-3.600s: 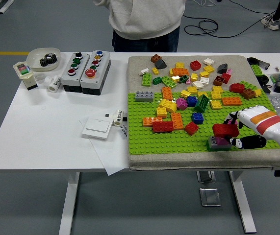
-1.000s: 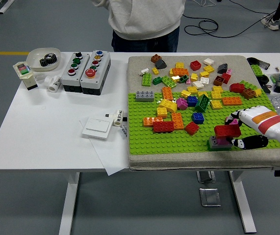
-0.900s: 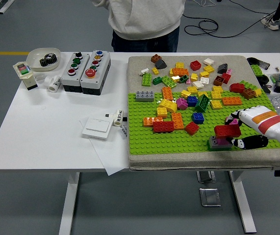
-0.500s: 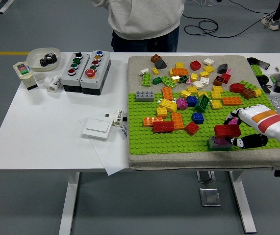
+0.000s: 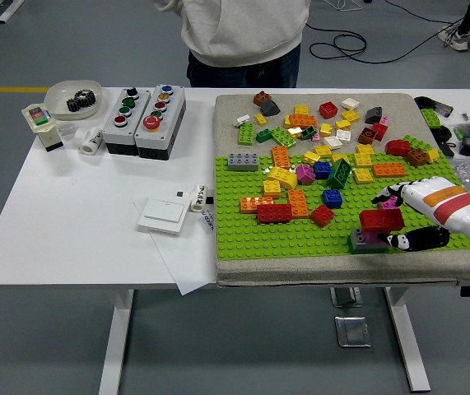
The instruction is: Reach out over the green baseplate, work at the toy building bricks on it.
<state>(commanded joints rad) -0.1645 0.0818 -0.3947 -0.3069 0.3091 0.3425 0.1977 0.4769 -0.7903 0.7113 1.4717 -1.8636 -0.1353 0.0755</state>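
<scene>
The green baseplate (image 5: 284, 234) lies on a grey mat, strewn with loose bricks in several colours. My right hand (image 5: 385, 220) reaches in from the right edge, over the plate's front right part. Its black fingers (image 5: 385, 197) are opening, clear of a red brick (image 5: 381, 220), with the thumb still beside it. That brick rests on top of a grey brick (image 5: 365, 242) with a bit of pink showing between them. A pink piece (image 5: 393, 202) peeks out behind the fingers. My left hand is out of view.
A red brick pair (image 5: 273, 212), an orange brick (image 5: 297, 203) and a blue brick (image 5: 331, 197) lie left of my hand. Two button boxes (image 5: 144, 118), a white bowl (image 5: 72, 99) and a white switch (image 5: 163, 216) sit on the table's left. A person (image 5: 243, 33) stands at the far side.
Almost nothing: my right hand has only opened a little and shifted a touch over the grey brick. The other bricks lie as before.
</scene>
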